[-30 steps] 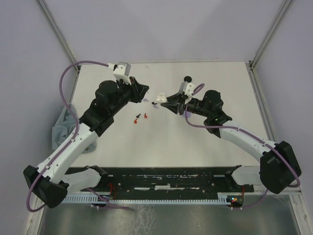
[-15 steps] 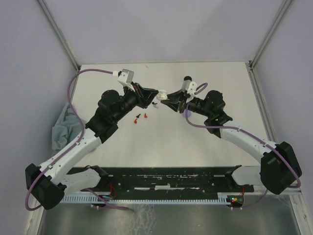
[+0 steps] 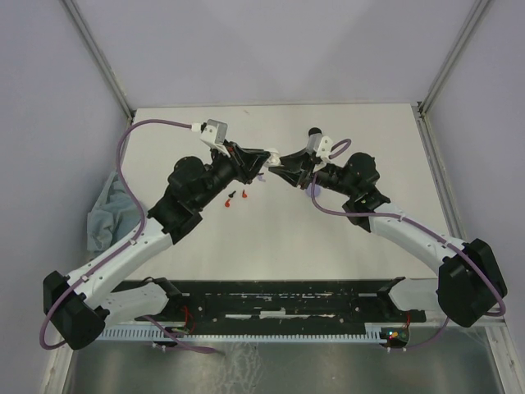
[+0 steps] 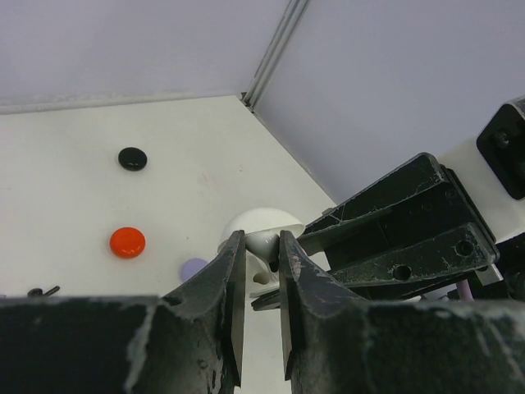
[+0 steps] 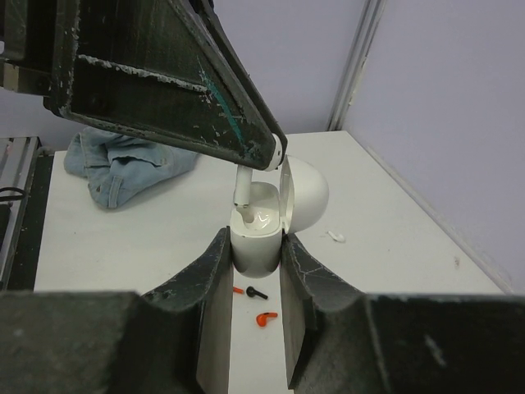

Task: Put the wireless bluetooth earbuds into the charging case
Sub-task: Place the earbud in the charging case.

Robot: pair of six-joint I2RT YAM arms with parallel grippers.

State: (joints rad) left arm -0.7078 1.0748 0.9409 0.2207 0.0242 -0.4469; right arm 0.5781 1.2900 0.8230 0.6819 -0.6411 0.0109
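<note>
My right gripper (image 5: 256, 243) is shut on a white charging case (image 5: 256, 246), held upright above the table with its lid (image 5: 308, 193) open. From the upper left my left gripper (image 4: 262, 243) comes in, shut on a white earbud (image 5: 244, 187) whose stem points down into the case's opening. In the top view the two grippers meet tip to tip, left (image 3: 267, 156) and right (image 3: 280, 162). On the table lie another white earbud (image 5: 336, 237), two red earbuds (image 5: 264, 318) (image 3: 226, 202) and a black earbud (image 5: 257, 292).
A red round case (image 4: 127, 242), a black round case (image 4: 132, 158) and a lavender one (image 4: 194, 268) lie on the table beyond the left gripper. A crumpled blue cloth (image 3: 105, 209) sits at the table's left edge. Grey walls enclose the table.
The left arm has moved slightly right, bringing its gripper the last short way up to the case. The right gripper has stayed nearly still with the case.
</note>
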